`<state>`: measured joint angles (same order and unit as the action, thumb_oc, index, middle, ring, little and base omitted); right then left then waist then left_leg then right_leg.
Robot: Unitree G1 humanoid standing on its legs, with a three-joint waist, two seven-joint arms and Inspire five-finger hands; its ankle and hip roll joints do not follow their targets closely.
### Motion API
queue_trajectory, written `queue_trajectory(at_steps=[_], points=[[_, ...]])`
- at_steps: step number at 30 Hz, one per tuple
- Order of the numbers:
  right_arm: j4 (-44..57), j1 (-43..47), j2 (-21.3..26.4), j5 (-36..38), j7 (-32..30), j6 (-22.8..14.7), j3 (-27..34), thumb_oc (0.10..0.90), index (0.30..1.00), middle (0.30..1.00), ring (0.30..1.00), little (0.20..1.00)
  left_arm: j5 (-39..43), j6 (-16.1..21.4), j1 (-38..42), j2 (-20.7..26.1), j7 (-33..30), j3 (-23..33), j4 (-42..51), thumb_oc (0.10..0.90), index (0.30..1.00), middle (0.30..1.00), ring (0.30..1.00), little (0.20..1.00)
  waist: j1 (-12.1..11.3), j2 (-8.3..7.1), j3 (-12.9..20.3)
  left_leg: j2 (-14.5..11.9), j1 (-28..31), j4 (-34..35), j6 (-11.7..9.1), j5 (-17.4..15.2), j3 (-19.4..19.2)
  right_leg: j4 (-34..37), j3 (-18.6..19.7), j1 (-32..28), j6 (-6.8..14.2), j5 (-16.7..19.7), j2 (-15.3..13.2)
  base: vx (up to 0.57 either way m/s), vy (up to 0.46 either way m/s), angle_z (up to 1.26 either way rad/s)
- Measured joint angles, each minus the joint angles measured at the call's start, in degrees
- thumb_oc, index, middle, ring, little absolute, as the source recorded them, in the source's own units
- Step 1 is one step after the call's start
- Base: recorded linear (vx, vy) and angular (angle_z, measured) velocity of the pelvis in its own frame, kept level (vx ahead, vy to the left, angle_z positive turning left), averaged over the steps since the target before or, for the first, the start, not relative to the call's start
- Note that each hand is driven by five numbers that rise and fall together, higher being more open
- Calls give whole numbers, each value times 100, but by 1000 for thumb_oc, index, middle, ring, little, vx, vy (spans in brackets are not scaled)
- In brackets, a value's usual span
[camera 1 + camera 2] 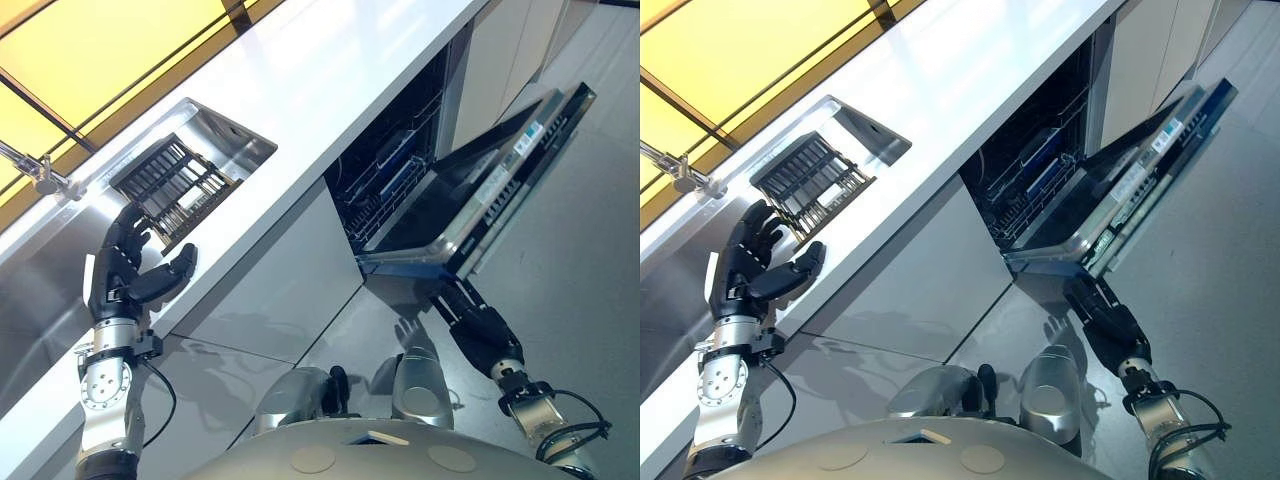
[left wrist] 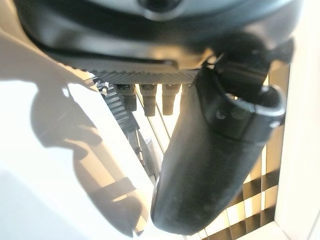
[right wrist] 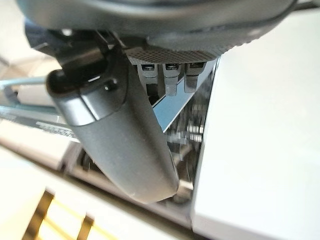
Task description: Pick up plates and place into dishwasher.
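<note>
A dark slatted dish rack (image 1: 175,185) sits in the steel sink (image 1: 235,135); I cannot make out plates in it. My left hand (image 1: 125,270) hovers open over the sink's near edge, just in front of the rack, holding nothing. The dishwasher (image 1: 395,170) stands open with its wire racks showing and blue items inside. Its door (image 1: 500,190) hangs lowered toward the floor. My right hand (image 1: 480,325) reaches up beneath the door's lower edge with straight fingers, empty. The right wrist view shows its thumb (image 3: 120,140) spread out before the door edge.
The white counter (image 1: 330,80) runs from the sink to above the dishwasher. A faucet (image 1: 40,175) stands at the sink's far left. Grey cabinet fronts (image 1: 280,290) lie below the counter, with pale floor (image 1: 590,280) beyond the door.
</note>
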<state>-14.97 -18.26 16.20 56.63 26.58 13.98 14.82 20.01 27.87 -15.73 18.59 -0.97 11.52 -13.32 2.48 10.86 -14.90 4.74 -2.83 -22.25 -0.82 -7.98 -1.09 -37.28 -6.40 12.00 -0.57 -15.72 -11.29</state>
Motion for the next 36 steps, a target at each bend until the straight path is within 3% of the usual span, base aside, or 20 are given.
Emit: queue_trajectory(at_steps=[5, 11, 19, 22, 27, 30, 36], points=[[577, 218, -114, -485, 211, -503, -440, 800, 900, 900, 900, 900, -45, 133, -4, -265, -187, -238, -215, 800, 900, 900, 900, 900, 14, 214, 140, 77, -99, 68, 35, 46, -37, 0, 84, 167, 55, 32, -27, -63, 73, -3], [1491, 740, -160, -1351, 1272, -1080, -930, 800, 900, 900, 900, 900, -44, 480, 61, -372, -228, -350, -437, 800, 900, 900, 900, 900, 28, 237, 130, 139, -86, 159, 81, 77, -47, 9, 100, 182, 84, 40, -90, -35, 36, 1], [1846, 993, -45, -2166, 1688, -1006, -1249, 800, 900, 900, 900, 900, -45, 763, 165, -444, -342, -466, -540, 800, 900, 900, 900, 900, -109, 215, 123, 164, -30, 268, 92, 136, -28, 90, 80, 111, 136, 58, -101, -3, -28, 4], [1804, 936, 103, -2244, 1637, -906, -1208, 800, 900, 900, 900, 900, -89, 763, 156, -451, -370, -459, -541, 800, 900, 900, 900, 900, -115, 140, 87, 155, 270, 427, 94, 156, 29, 230, -2, -203, 158, 48, -98, 12, -62, 6], [1732, 787, 116, -2508, 1377, -628, -834, 800, 900, 900, 900, 900, -233, 757, 104, -452, -374, -355, -344, 800, 900, 900, 900, 900, -115, -108, 133, 150, 411, 579, 117, 190, 112, 418, -62, -404, 215, 80, -70, -86, -117, 9], [1261, 460, 71, -3019, 1289, -515, -440, 800, 900, 900, 900, 900, -314, 730, -2, -462, -339, 46, -268, 800, 900, 900, 900, 900, -85, -266, 187, 107, 522, 736, 120, 221, 173, 632, -37, -567, 232, 106, 44, -119, -134, 10], [9, -443, 250, -3998, 1253, -570, 279, 800, 900, 900, 900, 900, -283, 720, -284, -436, -289, 957, -17, 800, 900, 900, 900, 900, -122, -417, 288, -68, 754, 1238, 131, 359, 179, 1381, -81, -904, 230, 405, 276, -138, -111, -2]])
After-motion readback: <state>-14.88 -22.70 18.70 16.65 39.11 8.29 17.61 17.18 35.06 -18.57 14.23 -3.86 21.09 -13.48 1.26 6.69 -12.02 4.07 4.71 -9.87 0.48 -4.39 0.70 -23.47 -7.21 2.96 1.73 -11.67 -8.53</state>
